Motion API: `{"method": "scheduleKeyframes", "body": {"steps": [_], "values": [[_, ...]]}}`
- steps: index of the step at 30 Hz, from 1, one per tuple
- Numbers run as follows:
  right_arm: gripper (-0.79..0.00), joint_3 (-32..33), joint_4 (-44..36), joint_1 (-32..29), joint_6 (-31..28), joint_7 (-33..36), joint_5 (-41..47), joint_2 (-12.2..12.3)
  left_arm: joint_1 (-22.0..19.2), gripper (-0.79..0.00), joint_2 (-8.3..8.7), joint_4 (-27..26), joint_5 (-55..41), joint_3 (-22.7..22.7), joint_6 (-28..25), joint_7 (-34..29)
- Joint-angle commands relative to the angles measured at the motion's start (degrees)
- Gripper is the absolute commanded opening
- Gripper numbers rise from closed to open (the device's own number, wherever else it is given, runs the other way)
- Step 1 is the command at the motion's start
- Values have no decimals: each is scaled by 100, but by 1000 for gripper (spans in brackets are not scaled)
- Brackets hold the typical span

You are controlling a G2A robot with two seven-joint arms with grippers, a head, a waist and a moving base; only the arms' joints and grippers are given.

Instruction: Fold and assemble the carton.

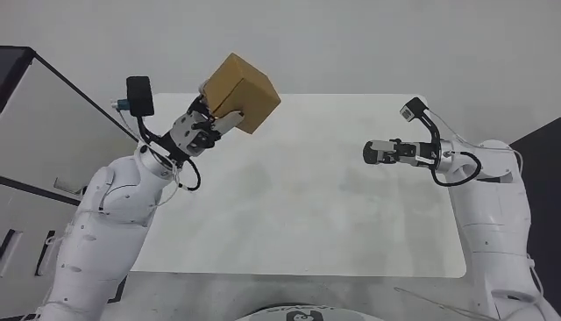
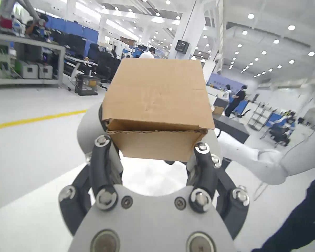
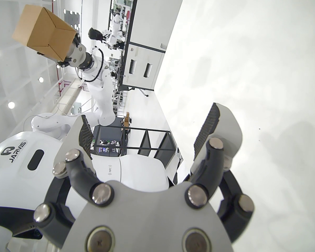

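Left claw [image 2: 152, 142] is clenched on the carton [image 2: 157, 100]. I see its grey fingers [image 2: 88, 129] pressed against the two opposite sides of the box's near end, and the rest of the box sticks out past the fingertips. The carton is folded up into a closed cube of plain brown board. It is tilted and held in the air, clear of the white table [image 1: 351, 216], over the far corner on that arm's side. On the face nearest the claw a flap edge shows raw corrugation, with a narrow dark slit between it and the panel above. I cannot tell from that slit what, if anything, is inside. Right claw [image 3: 149, 129] is released and spread wide. Its ribbed pads [image 3: 207, 127] face each other with nothing between them. It hangs over the table near its own arm's edge, and the carton is well apart from it, across the tabletop. A dark-framed cabinet [image 1: 26, 119] stands beside the table, out past the left claw.
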Motion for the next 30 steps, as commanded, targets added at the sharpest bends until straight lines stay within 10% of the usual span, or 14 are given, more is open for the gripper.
{"method": "scheduleKeyframes", "body": {"steps": [1, 11, 30], "values": [[0, 0, 0, 0, 0, 0, 0, 0, -76, -785, 26, -45, -504, -74, -104, -432], [0, 0, 0, 0, 0, 0, 0, 0, -94, -785, 28, -34, -521, -129, -131, -419], [0, 0, 0, 0, 0, 0, 0, 0, -155, -785, 71, -101, -5041, -21, 1354, -2676]]}}
